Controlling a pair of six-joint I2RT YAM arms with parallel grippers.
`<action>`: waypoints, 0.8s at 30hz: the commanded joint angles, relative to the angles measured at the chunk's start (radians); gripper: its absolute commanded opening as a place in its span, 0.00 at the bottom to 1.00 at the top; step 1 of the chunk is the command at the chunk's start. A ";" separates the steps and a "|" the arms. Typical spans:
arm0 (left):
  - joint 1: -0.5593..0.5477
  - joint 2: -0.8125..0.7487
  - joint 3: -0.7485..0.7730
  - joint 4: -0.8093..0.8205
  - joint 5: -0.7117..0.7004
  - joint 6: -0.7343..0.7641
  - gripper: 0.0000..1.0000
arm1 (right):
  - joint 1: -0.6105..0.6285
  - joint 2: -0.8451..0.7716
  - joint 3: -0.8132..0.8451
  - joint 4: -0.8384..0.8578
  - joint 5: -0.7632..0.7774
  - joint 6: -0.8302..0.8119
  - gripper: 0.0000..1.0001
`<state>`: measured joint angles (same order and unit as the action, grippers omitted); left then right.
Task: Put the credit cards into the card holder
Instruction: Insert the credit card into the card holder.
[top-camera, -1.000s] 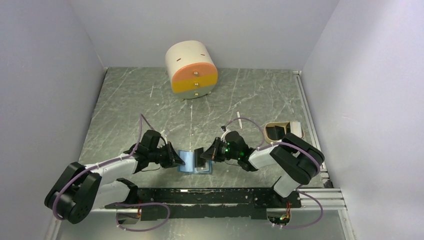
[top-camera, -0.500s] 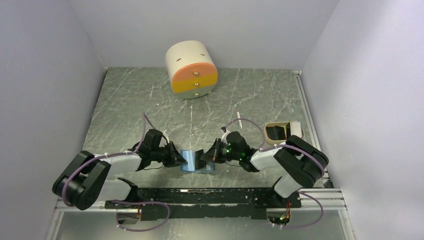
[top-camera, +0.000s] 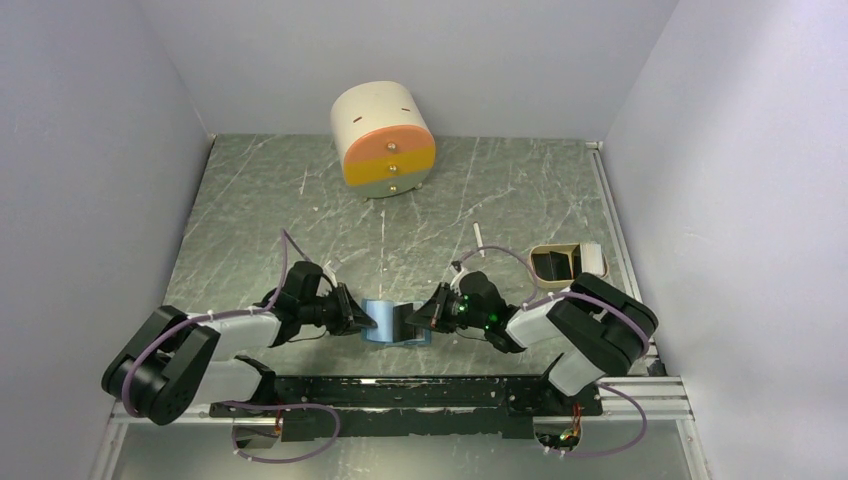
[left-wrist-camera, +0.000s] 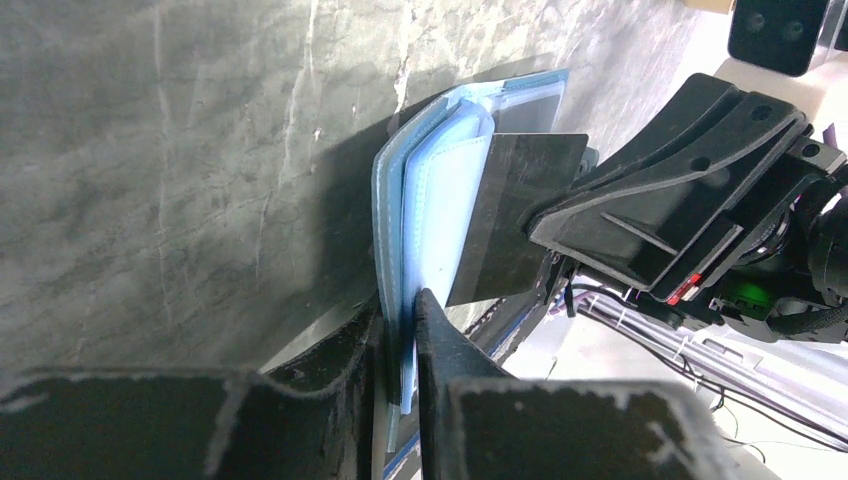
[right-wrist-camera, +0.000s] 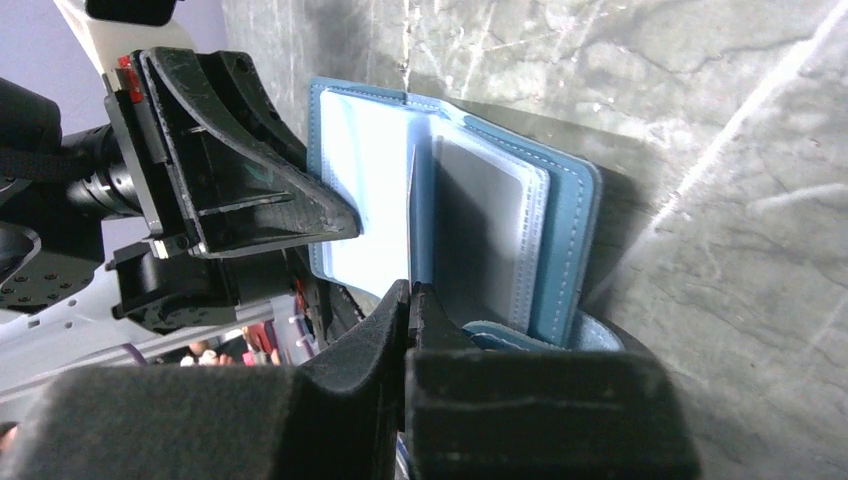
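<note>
The blue folding card holder (top-camera: 392, 325), with pale blue inner leaves, stands close to the near edge of the grey marbled surface (top-camera: 280, 210). It sits between the two arms, opened like a book with its leaves raised. The left fingers (left-wrist-camera: 440, 345) are clenched on the edge of one pale blue leaf, pinching it from the left side. The right fingers (right-wrist-camera: 370, 330) are clamped tight on a thin black rectangular credit card (left-wrist-camera: 520, 200). The card stands on edge and reaches in from the right between the open leaves, overlapping the pale blue inner leaf. Whether it has entered a slot cannot be told. In the right wrist view the card appears edge-on, with clear plastic sleeves just to its right. At the far side stands a cream drum-shaped drawer unit (top-camera: 385, 135) with an orange, yellow and grey-green front. A beige oval tray (top-camera: 592, 258) with a dark interior lies at the right of the surface, well apart from the holder.
</note>
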<state>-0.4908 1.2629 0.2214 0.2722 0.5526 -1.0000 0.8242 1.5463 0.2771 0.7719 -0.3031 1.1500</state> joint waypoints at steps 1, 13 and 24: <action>0.002 0.021 -0.017 0.048 0.022 -0.004 0.18 | 0.007 0.018 0.005 0.080 0.020 0.026 0.00; 0.003 0.010 0.003 0.002 0.012 0.018 0.29 | 0.007 0.135 -0.010 0.276 -0.035 0.100 0.01; 0.002 -0.010 -0.029 0.071 0.051 0.002 0.33 | 0.021 0.075 0.049 -0.021 0.046 0.016 0.28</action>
<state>-0.4908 1.2400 0.2119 0.2916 0.5671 -0.9993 0.8310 1.6581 0.2951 0.8783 -0.3050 1.2102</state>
